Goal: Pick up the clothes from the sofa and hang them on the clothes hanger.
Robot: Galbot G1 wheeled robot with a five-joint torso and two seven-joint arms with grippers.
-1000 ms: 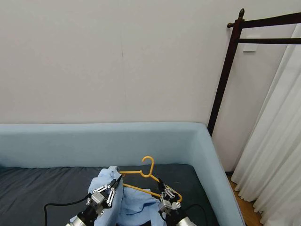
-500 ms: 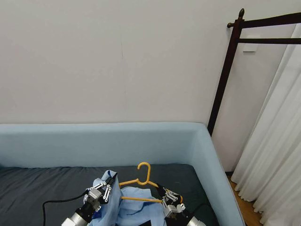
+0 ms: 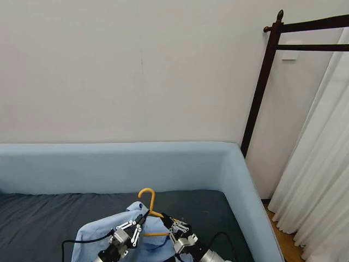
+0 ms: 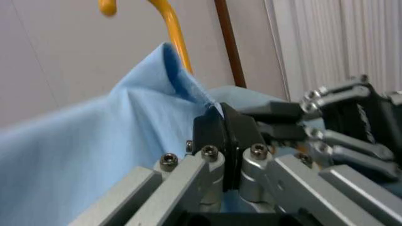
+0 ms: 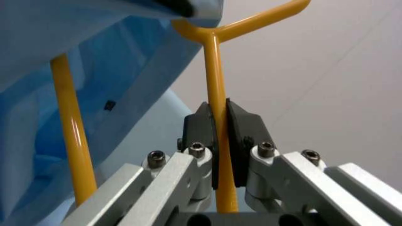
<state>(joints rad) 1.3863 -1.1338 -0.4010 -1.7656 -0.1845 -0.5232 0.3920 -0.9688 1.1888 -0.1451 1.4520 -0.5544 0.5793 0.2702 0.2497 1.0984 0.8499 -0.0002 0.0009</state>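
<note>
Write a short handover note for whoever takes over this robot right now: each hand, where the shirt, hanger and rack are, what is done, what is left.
Left hand: shut on the blue shirt near its collar.
Right hand: shut on one bar of the orange hanger.
Where: the shirt is over only one end of the hanger, hook out at the collar, both held low over the sofa. The wooden rack stands past the sofa's end, on the robot's right.
Done: shirt and hanger gripped.
Left: get the shirt over the hanger's other end, carry them to the rack and hook the hanger on its rail.

Noted ahead of me: white wall [image 3: 136,71] above pale blue sofa [image 3: 109,164]; white curtains [image 3: 322,164] right; wood floor [image 3: 284,240] beneath.
</note>
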